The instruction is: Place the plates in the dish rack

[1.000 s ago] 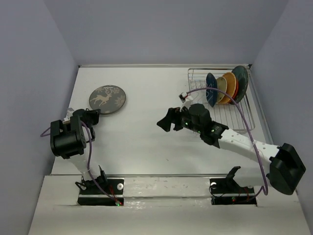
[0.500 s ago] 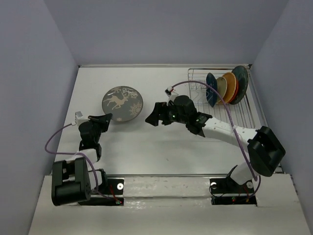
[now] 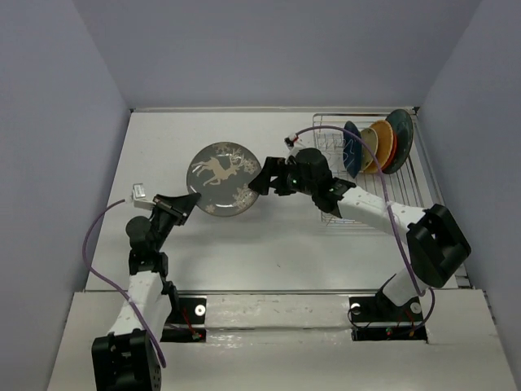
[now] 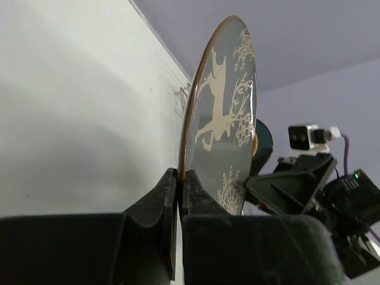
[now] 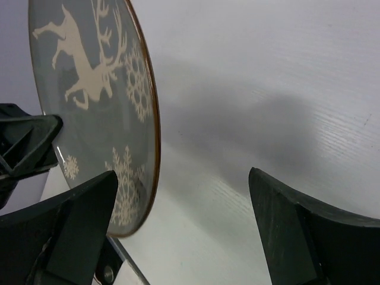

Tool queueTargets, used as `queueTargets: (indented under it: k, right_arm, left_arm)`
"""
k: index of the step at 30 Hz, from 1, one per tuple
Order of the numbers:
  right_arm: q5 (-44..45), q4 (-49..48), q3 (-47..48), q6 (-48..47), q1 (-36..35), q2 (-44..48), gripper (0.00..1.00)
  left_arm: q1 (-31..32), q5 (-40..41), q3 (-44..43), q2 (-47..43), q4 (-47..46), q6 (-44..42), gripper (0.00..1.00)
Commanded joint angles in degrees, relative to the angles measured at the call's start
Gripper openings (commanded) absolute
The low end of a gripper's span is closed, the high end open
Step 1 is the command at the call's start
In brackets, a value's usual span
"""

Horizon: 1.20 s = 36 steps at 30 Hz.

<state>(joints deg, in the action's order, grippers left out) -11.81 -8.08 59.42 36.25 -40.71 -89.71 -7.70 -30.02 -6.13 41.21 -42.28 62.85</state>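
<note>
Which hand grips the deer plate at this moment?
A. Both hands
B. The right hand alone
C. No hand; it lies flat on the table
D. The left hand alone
D: the left hand is shut on the rim of the deer plate, which is held up on edge, while the right hand stands wide open at its other edge, not closed on it.

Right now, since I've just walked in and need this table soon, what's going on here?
The left gripper holds the grey deer plate by its rim, upright in the air. The right gripper is open at the plate's opposite edge, not gripping; likely a handover. Several plates already stand in the dish rack, back right.
</note>
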Motion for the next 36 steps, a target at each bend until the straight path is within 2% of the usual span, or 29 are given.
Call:
queueTargets:
  k: [1, 2, 5, 7, 8, 9, 10, 11, 12, 13, 14, 18, 20, 21, 22, 24, 25, 26, 27, 33, 36]
  right_arm:
    - [-1.1, -2.8, 3.0, -0.9, 2.1, 0.7, 0.96]
    - [-3.5, -3.3, 2.9, -0.9, 2.8, 0.6, 0.95]
    - [-8.8, -5.9, 2.1, 0.5, 5.4, -0.5, 0.84]
    - [-11.2, -9.2, 0.9, 2.3, 6.6, -0.6, 0.57]
    - [-11.6, -10.5, -1.0, 3.0, 6.6, -0.2, 0.25]
    - [-11.7, -11.4, -1.7, 3.6, 7.1, 0.2, 0.11]
    - [-11.7, -11.3, -2.0, 3.7, 7.7, 1.3, 0.07]
    - [-10.6, -11.1, -2.4, 3.6, 7.7, 2.1, 0.07]
    - [-9.9, -10.6, -2.6, 3.4, 8.4, 2.9, 0.07]
    - [-9.2, -8.3, -2.5, 2.3, 9.0, 3.6, 0.07]
    - [-7.0, -6.4, -1.9, 1.3, 10.4, 5.2, 0.07]
    - [-2.8, 2.2, 1.9, -2.7, 15.6, 9.5, 0.07]
    - [-0.9, 6.9, 5.3, -5.0, 17.8, 10.8, 0.07]
    - [2.0, 10.8, 8.4, -7.3, 19.5, 11.8, 0.07]
    - [3.6, 12.4, 8.4, -8.4, 20.2, 12.3, 0.07]
    - [7.5, 15.4, 13.8, -10.7, 22.6, 12.6, 0.07]
    - [9.3, 18.4, 15.8, -13.5, 23.1, 12.5, 0.07]
    - [11.4, 19.9, 19.8, -15.1, 23.1, 12.3, 0.07]
    - [17.6, 21.1, 21.7, -16.9, 23.7, 12.0, 0.07]
    - [34.4, 25.6, 35.0, -29.6, 24.2, 7.3, 0.07]
    - [38.8, 25.7, 40.3, -35.4, 24.2, 4.5, 0.07]
  left_arm:
    - [1.1, -9.9, -1.3, -2.5, -6.8, 1.9, 0.06]
    - [1.5, -10.5, -1.4, -2.4, -6.8, 1.8, 0.06]
    - [3.3, -11.5, -1.3, -3.0, -6.9, 1.4, 0.06]
    - [4.6, -12.4, -1.9, -2.9, -6.9, 1.1, 0.06]
    - [5.2, -13.0, -2.3, -2.5, -6.8, 0.9, 0.06]
    - [5.2, -13.5, -2.7, -2.3, -6.8, 0.8, 0.06]
    - [5.3, -14.4, -3.4, -2.1, -6.6, 0.6, 0.06]
    - [5.2, -14.7, -3.8, -1.8, -5.9, 0.3, 0.12]
    - [5.3, -14.9, -4.5, -1.7, -3.8, -0.3, 0.33]
    - [5.3, -15.0, -5.1, -1.7, -2.9, -0.9, 0.44]
    - [5.4, -15.6, -6.5, -1.7, -1.8, -2.3, 0.63]
    - [5.9, -18.1, -10.7, -1.6, 3.3, -6.9, 0.73]
    - [6.1, -19.1, -13.2, -1.7, 6.9, -8.5, 0.83]
    - [6.2, -19.8, -15.1, -1.7, 9.6, -10.6, 0.94]
    - [6.3, -20.4, -16.3, -1.6, 11.3, -12.1, 0.99]
    - [6.8, -21.7, -18.6, -1.8, 15.9, -15.9, 0.99]
    - [7.3, -20.0, -21.1, -1.9, 21.8, -20.7, 0.99]
    - [9.1, -18.9, -22.3, -2.1, 25.0, -23.3, 0.99]
    - [12.2, -18.1, -23.2, -2.1, 28.4, -25.3, 0.99]
    - [21.7, -9.3, -28.8, -1.6, 38.4, -37.3, 0.99]
    - [25.5, -4.6, -30.4, -1.9, 41.0, -40.8, 0.99]
